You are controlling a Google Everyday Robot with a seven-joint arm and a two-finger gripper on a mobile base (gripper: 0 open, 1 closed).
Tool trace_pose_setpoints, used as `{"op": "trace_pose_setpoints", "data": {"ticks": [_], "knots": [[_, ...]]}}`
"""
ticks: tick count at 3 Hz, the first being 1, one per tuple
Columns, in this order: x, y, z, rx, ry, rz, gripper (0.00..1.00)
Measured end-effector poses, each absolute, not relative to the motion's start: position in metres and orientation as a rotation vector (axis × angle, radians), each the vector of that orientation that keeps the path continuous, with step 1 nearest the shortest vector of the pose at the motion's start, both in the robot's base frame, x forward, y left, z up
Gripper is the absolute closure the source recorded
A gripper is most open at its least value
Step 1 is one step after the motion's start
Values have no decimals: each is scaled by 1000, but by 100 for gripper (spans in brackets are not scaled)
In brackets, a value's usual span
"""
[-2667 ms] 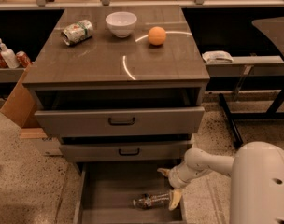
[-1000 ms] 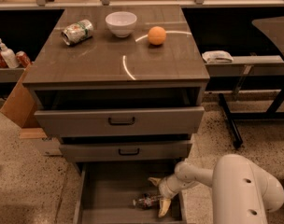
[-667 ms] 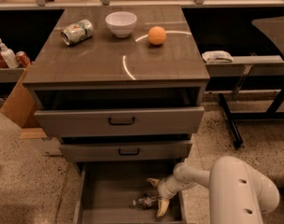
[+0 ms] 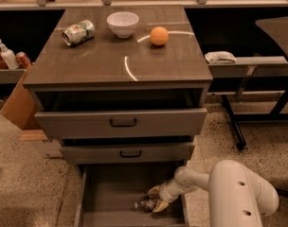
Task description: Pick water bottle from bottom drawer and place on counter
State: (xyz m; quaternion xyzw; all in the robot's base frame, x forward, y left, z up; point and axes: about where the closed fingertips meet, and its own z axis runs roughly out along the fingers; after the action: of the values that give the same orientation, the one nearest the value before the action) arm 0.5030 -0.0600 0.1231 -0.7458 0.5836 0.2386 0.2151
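Note:
The water bottle [image 4: 144, 205] lies on its side on the floor of the open bottom drawer [image 4: 111, 197], near the drawer's right side. My gripper [image 4: 156, 200] reaches down into the drawer from the right. Its tan fingers [image 4: 154, 191] sit on either side of the bottle's right end and are closing on it. The bottle still rests on the drawer floor. The counter [image 4: 101, 63] is the glossy dark top of the cabinet above, with curved light streaks.
On the counter stand a crushed can [image 4: 78, 32], a white bowl [image 4: 122, 23] and an orange [image 4: 158, 36]. The two upper drawers [image 4: 122, 122] stick out slightly above the bottom drawer. A cardboard box [image 4: 18, 105] is at the left and table legs [image 4: 234, 122] at the right.
My gripper has moved left and lower onto the bottle's right end, and the fingers have drawn closer together around it. The bottle has not moved.

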Motion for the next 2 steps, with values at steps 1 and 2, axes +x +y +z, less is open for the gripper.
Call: {"op": "trace_pose_setpoints", "data": {"ticks": [1, 2], "knots": [[502, -61, 121, -2065, 1618, 663, 66], [500, -60, 120, -2065, 1610, 666, 95]]}}
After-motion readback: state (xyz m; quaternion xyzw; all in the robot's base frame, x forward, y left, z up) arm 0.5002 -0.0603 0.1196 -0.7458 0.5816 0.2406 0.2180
